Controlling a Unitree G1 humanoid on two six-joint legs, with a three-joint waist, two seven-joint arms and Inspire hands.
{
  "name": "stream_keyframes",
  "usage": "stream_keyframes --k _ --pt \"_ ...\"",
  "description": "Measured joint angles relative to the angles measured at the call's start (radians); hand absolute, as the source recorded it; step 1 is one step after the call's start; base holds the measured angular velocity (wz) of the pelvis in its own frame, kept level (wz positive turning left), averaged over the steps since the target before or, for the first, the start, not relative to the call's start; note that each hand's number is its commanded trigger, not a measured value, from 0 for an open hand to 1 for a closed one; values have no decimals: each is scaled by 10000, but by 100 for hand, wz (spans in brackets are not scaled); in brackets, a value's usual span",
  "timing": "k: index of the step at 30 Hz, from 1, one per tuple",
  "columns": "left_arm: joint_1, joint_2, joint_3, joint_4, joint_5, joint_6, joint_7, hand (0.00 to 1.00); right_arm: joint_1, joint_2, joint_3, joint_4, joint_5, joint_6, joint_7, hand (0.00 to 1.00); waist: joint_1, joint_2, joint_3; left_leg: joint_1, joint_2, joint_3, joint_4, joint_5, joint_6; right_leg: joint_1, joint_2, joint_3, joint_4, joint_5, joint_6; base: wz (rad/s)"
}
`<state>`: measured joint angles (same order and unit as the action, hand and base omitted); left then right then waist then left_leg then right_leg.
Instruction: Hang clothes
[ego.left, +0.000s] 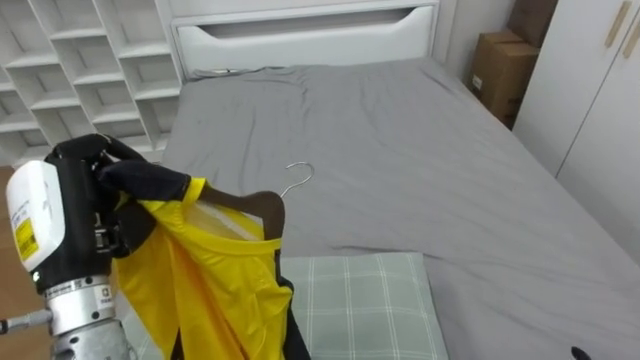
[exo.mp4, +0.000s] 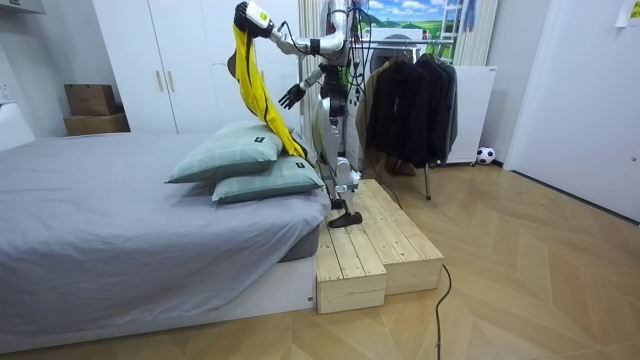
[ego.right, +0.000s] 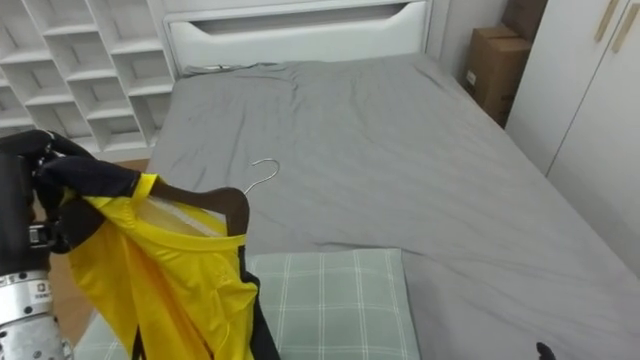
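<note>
Robot stands on wooden platform (exo.mp4: 370, 250) at pillow end of bed (ego.left: 400, 150), clothes rack (exo.mp4: 410, 100) behind it. Left arm raised high. Left robot hand (ego.left: 85, 160) clenched round dark edge of yellow garment (ego.left: 200, 280), holding it up over pillow (ego.left: 360, 300). Garment drapes down from hand, partly on dark hanger (ego.left: 262, 207); hanger's metal hook (ego.left: 298, 178) points toward bed, free of any rail. Right robot hand (exo.mp4: 290, 97) at chest height, fingers spread, holding nothing.
</note>
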<state>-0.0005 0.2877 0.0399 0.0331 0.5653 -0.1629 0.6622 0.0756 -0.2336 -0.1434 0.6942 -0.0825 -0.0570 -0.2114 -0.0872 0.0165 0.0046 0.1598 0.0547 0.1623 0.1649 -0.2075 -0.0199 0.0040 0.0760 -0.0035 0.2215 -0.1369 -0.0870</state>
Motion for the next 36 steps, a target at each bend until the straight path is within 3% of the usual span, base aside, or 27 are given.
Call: stream_keyframes --k 7,11,22,26,36 --pt "18 -35 8 -14 632 37 58 100 -52 -67 -379 -2475 -2786 -76 -826 0 29 -93 -37 37 6 5 2 0 0 16 16 50 168 -2 -12 -5" --pt "34 -42 9 -196 740 39 40 100 -71 -76 -340 -3750 -3606 -87 -1228 0 109 -207 -26 93 13 5 3 0 0 12 28 82 127 -5 -19 0" --pt "52 -80 -88 -277 738 73 38 100 -73 -81 412 -5655 -3600 -56 -876 0 190 -244 -16 93 11 10 -13 -2 -3 48 81 243 129 29 9 -1" --pt "50 -119 -457 -276 733 109 38 100 -98 -179 788 -5655 -3237 -52 -311 0 391 -194 -15 96 19 14 -10 -2 -3 20 75 231 163 81 -22 -6" --pt "45 -247 -510 -286 765 113 -16 100 -539 -215 1195 -5997 -2218 81 1281 0 408 -107 14 32 20 -28 -8 -2 -3 -30 34 73 152 80 -24 1"
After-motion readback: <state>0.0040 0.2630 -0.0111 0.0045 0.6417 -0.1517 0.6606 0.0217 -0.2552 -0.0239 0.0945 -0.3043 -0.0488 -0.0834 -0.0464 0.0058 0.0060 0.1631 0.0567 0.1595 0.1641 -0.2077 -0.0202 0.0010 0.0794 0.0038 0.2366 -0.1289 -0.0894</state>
